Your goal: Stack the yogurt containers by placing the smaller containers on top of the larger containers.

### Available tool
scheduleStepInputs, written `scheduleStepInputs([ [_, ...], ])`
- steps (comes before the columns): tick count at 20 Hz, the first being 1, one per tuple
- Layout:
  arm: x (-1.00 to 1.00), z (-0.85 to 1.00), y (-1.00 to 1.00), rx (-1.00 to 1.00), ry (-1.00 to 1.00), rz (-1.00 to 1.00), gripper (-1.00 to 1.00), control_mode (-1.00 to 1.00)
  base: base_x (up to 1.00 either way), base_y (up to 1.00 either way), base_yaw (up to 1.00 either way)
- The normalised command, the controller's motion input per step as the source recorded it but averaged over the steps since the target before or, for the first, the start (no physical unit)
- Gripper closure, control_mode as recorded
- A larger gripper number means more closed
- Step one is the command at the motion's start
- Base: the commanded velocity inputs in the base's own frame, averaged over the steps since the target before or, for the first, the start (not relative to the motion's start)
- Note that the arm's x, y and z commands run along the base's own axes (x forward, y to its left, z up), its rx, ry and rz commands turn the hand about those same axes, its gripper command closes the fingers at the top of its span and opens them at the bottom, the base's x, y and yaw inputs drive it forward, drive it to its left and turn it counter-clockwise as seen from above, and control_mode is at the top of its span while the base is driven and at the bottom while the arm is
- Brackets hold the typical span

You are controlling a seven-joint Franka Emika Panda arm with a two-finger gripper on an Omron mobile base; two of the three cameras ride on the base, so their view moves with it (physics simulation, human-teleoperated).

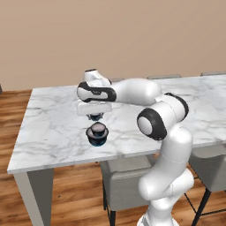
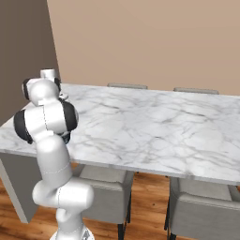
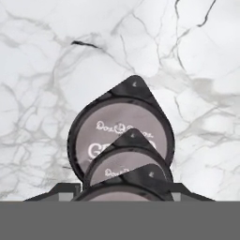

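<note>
Hand view: three foil lids overlap. Large cup [image 3: 119, 133] farthest on marble bench [image 3: 42, 70], medium cup [image 3: 127, 165] in front, small cup [image 3: 126, 191] nearest, between the fingers [image 3: 58, 191].
Left base view: claw [image 1: 95, 115] is closed on small cup, directly above the stack, not touching; medium sits on large.
</note>
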Motion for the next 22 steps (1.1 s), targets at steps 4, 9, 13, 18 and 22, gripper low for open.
scheduleStepInputs([
  [4, -0.18, -0.01, -0.16, 0.00, 0.00, 0.00, 1.00, -1.00, 0.00, 0.00, 0.00],
  [9, -0.08, -0.23, -0.05, 0.00, 0.00, 0.00, 1.00, -1.00, 0.00, 0.00, 0.00],
  [13, 0.00, -0.29, 0.00, 0.00, 0.00, 0.00, 1.00, -1.00, 0.00, 0.00, 0.00],
  [18, 0.00, -0.17, 0.00, 0.00, 0.00, 0.00, 1.00, -1.00, 0.00, 0.00, 0.00],
  [22, 0.00, -0.09, 0.00, 0.00, 0.00, 0.00, 1.00, -1.00, 0.00, 0.00, 0.00],
])
